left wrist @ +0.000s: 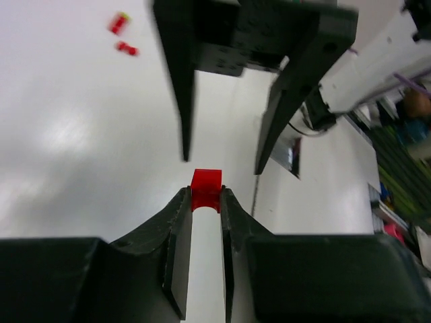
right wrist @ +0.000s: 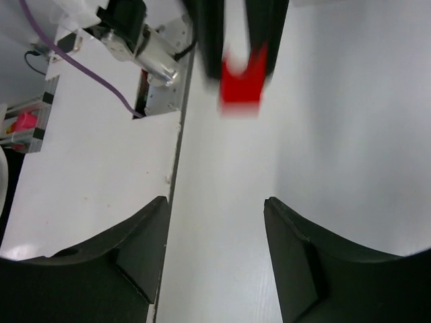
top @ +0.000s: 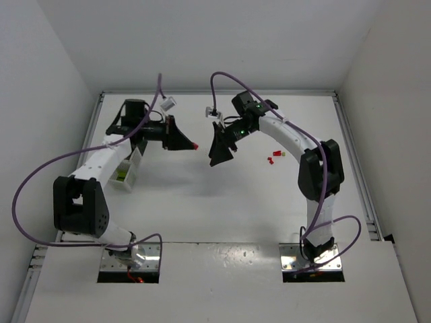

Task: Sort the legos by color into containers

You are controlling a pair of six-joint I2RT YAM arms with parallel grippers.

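My left gripper is shut on a small red lego, pinched at its fingertips and held above the table. From above, the same red lego sits at the tip of the left gripper. Just to its right, my right gripper faces it, open and empty. In the right wrist view the right gripper has nothing between its fingers, and the red lego shows blurred ahead. Loose red legos and a yellow-green one lie right of centre. One white container, holding yellow-green pieces, shows beside the left arm.
Purple cables loop from both arms. Metal base plates sit at the near edge. White walls enclose the table on three sides. In the left wrist view two loose red legos lie far on the table.
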